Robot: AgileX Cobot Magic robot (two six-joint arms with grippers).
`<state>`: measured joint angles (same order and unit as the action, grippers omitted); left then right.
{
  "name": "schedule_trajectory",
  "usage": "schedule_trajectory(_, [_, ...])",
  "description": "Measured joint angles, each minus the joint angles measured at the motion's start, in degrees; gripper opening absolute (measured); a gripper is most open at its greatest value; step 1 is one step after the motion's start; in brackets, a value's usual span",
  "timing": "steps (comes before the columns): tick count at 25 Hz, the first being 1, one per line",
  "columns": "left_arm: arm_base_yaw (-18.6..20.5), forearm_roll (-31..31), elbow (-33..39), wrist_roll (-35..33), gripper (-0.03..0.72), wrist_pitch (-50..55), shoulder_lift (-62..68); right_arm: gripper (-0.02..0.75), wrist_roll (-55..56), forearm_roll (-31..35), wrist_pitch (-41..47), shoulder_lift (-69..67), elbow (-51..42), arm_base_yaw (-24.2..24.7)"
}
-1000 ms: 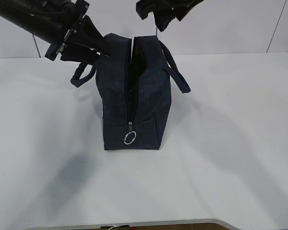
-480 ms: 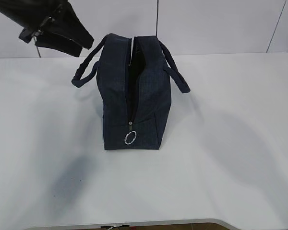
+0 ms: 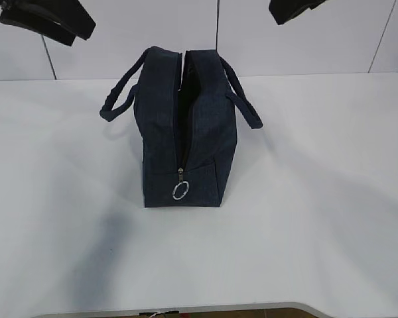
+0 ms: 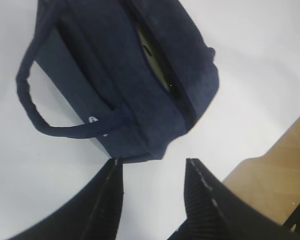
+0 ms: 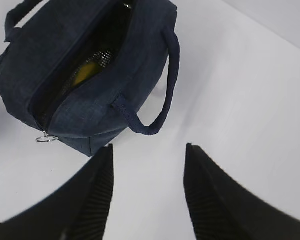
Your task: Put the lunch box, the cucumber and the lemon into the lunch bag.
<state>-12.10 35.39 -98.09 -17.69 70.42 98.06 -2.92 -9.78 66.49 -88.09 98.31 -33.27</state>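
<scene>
I see the large boxy dark navy fabric lunch bag standing upright near the middle of the plain white table, zipper end facing me. Its zipper is undone along the top, leaving a narrow dark slit, and the silver ring pull hangs low on the near end panel. One looped handle flops out to the left, the other looped handle to the right.

My left gripper is up and clear of the bag, jaws parted, nothing between them; in the left wrist view I see table and the bag beyond the gap. In the exterior view it shows just as a dark shape at the top left corner. My right gripper is likewise released and empty, raised above the table beside the bag, showing at the top right edge of the exterior view.

Through the opening, the right wrist view shows something bright yellow inside, lemon by colour, lying against silvery lining. The left wrist view shows a pale greenish surface in the slit; probably the lunch box lid, but I cannot tell for sure. Cucumber: cannot make it out inside the bag from any view.
</scene>
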Motion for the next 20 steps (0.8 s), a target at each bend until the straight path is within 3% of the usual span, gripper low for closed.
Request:
schedule_trajectory(5, [-4.1,-5.0,0.0,1.1,0.295,0.4,-3.5,0.305,-0.7,0.0,-15.9,10.7,-15.1,0.0])
schedule_trajectory(10, [-7.3,-6.1,0.0,3.4,0.295,0.9,-4.9,0.265,1.4,0.0,-31.5,17.6,-30.8,0.0])
schedule_trajectory(14, [-8.4,-6.1,0.0,4.8,0.295,1.0,-5.2,0.258,4.0,0.0,-35.9,17.5,-38.2,0.0])
schedule_trajectory(20, [-8.4,-6.1,0.0,6.1,0.295,1.0,-5.3,0.255,7.1,-0.2,-40.3,11.9,-40.0,0.0])
